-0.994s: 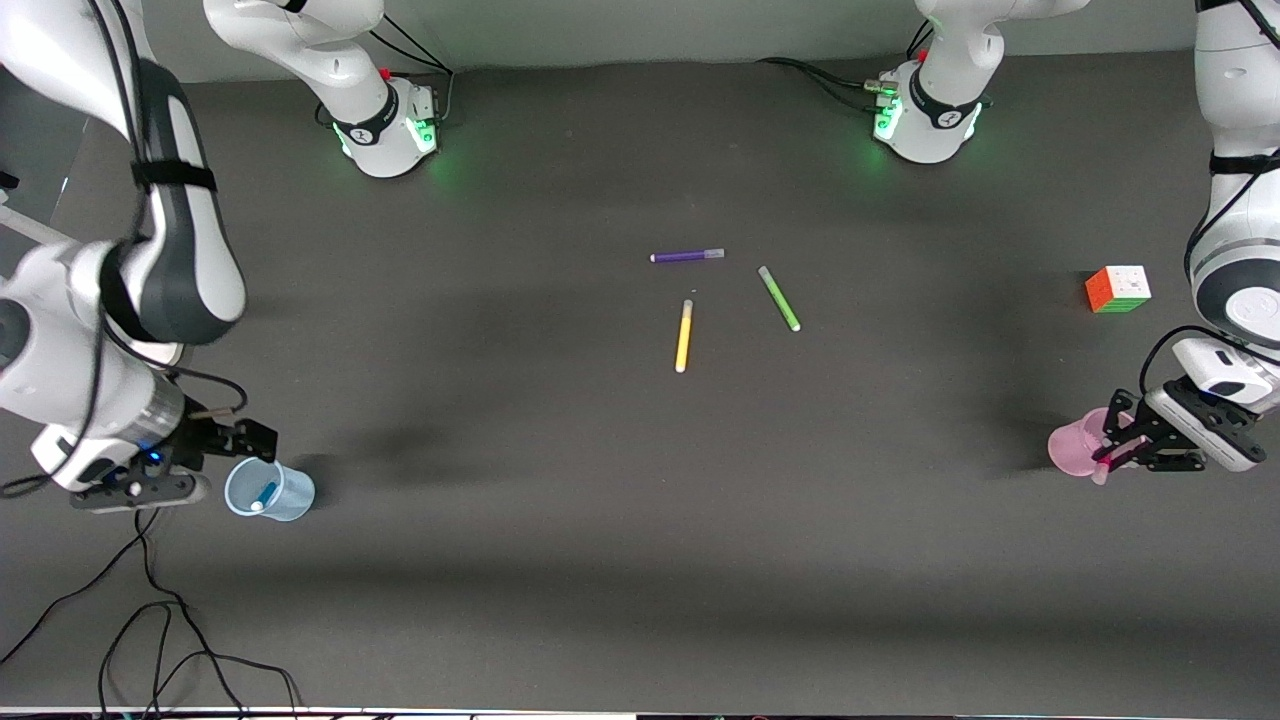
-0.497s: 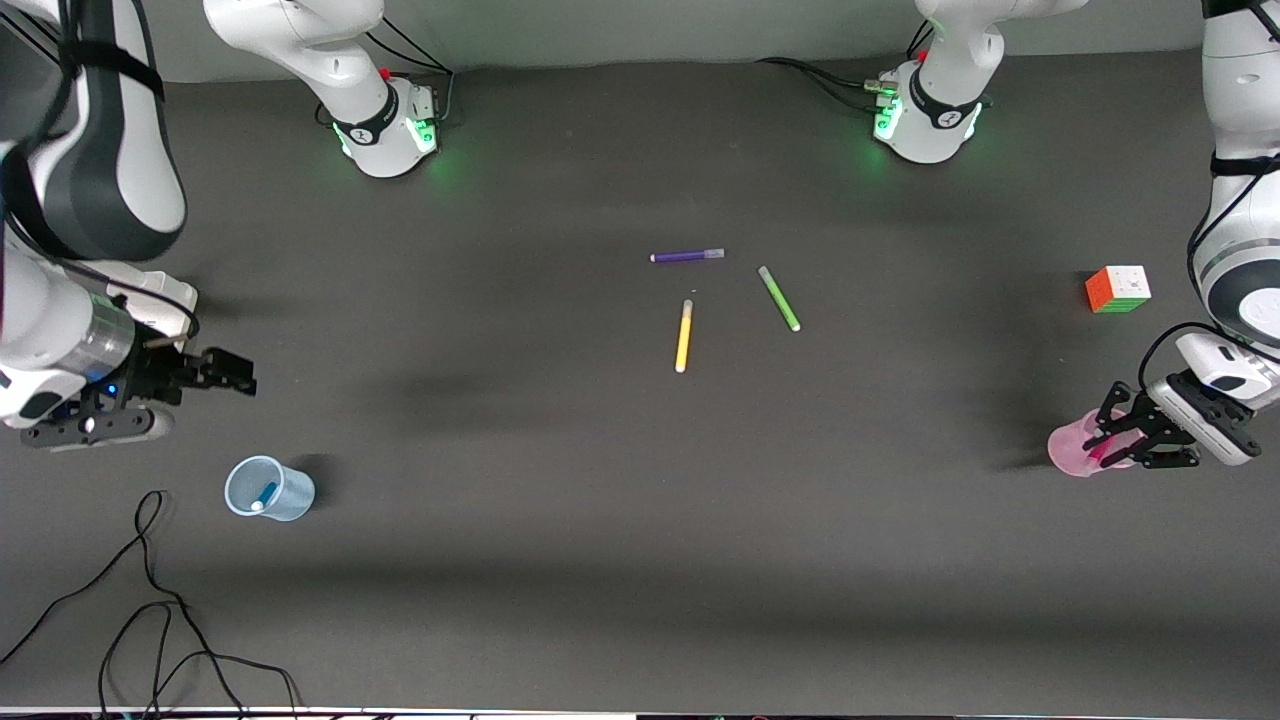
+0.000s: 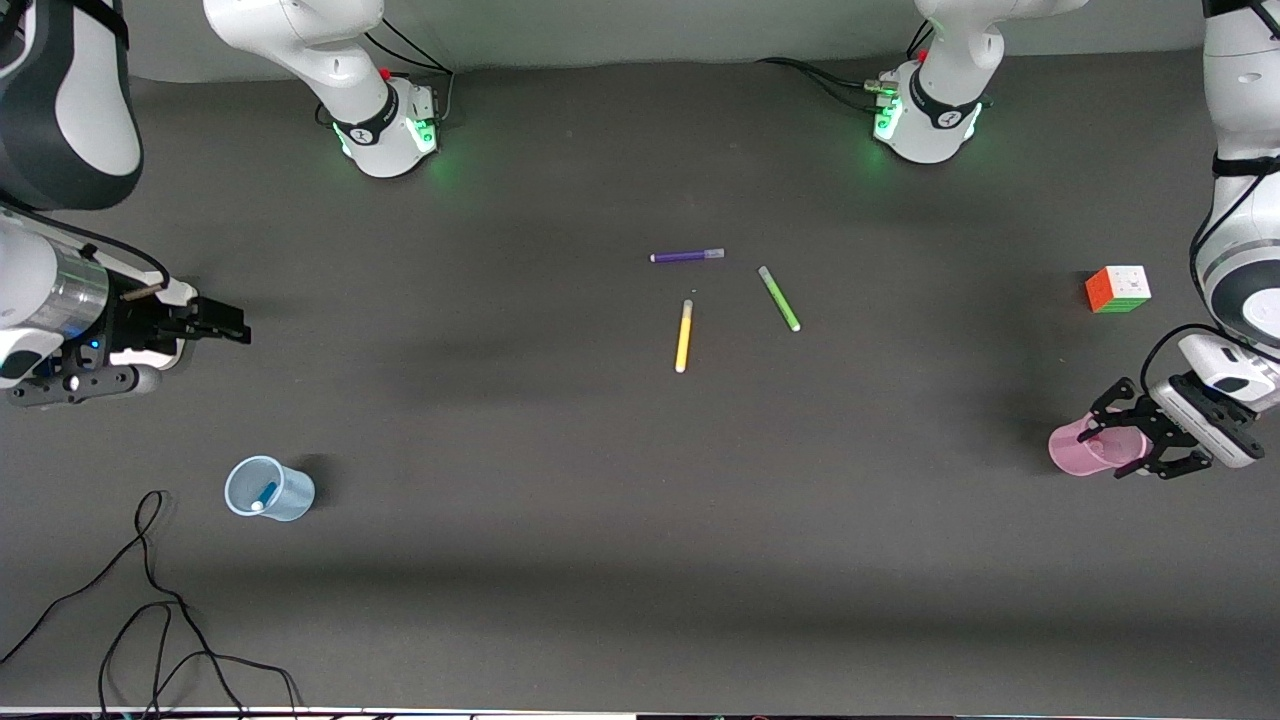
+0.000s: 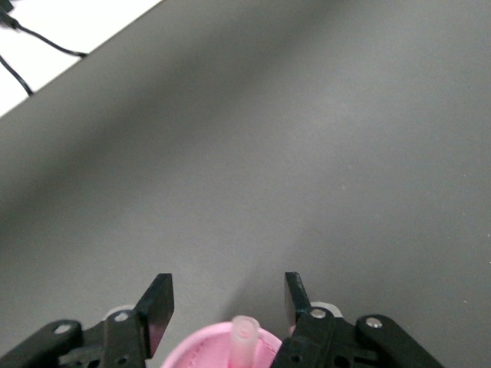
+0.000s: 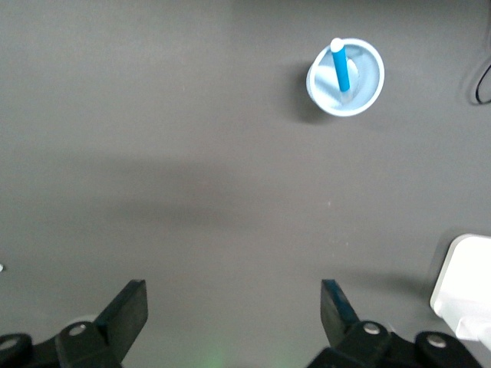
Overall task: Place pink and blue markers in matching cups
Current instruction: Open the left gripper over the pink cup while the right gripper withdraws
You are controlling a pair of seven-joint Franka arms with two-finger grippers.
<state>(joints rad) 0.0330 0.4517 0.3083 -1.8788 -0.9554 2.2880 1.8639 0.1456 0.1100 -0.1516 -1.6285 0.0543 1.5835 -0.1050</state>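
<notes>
Dark grey surface (image 3: 560,520) carries everything. Right pincer (image 3: 215,325) is up in the air over bare surface near the edge at the right arm's end, fingers spread wide, nothing between them; the right wrist view shows both fingertips (image 5: 126,307) far apart with only grey surface in the gap. Left pincer (image 3: 1125,435) sits at the pink cup (image 3: 1085,450), close to the edge at the left arm's end; its fingers stand open on either side of the cup's rim, gripping nothing. Pink cup stands upright in the front view. Pink marker (image 4: 244,337) stands inside the pink cup, pale end poking above the rim between the open fingers (image 4: 157,303). Blue cup (image 3: 268,489) stands upright near the right arm's end, closer to the front camera than the right pincer. Blue marker (image 5: 341,67) leans inside the blue cup, white tip up. Colour cube (image 3: 1118,289) rests near the left arm's edge, farther from the camera than the pink cup. Mid-surface: green pen (image 3: 779,298), yellow pen (image 3: 684,336), purple pen (image 3: 687,256), all lying flat, apart from one another.
</notes>
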